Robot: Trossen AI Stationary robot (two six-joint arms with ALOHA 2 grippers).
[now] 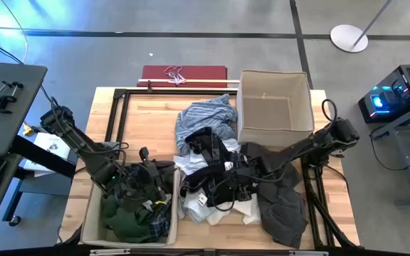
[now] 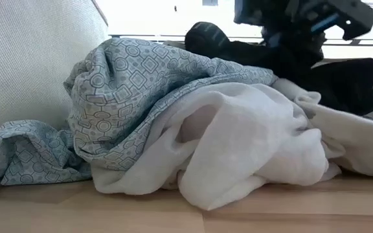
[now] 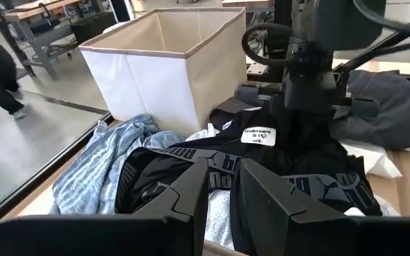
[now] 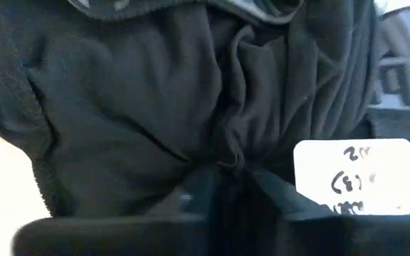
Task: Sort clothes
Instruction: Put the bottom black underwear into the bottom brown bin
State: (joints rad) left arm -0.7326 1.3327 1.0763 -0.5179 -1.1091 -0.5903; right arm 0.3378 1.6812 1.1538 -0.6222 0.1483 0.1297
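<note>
At the lower left of the high view a beige fabric box [image 1: 90, 226] sits on the wooden table [image 1: 148, 121]; inside it lie a dark green top [image 1: 128, 220] and a navy-white plaid shirt [image 1: 159, 223] against its right wall. The left gripper [image 1: 146, 186] hangs over this box's upper right part, above the green top; its fingers [image 3: 191, 195] stand a little apart with nothing between them in the left wrist view.

Right of the box, in the middle of the frame, the unsorted pile lies on the table: a light blue patterned shirt [image 1: 202, 118] at the top, a black garment [image 1: 208, 153] with printed lettering across it, small white pieces [image 1: 199, 208] at the lower edge. In the low view the blue shirt [image 2: 141, 90] drapes over a white piece [image 2: 251, 145] on the tabletop.

The right gripper [image 1: 228, 169] is down on the pile's centre; in the right wrist view its fingers [image 4: 276, 195] pinch a fold of the black garment [image 4: 155, 92] just beside a white handwritten label [image 4: 354, 176].

At the upper right a second beige box [image 1: 299, 107] stands upright, and only its bare floor shows inside. Below it, at the lower right, a charcoal grey piece [image 1: 285, 212] lies flat on the table, beside the pile
</note>
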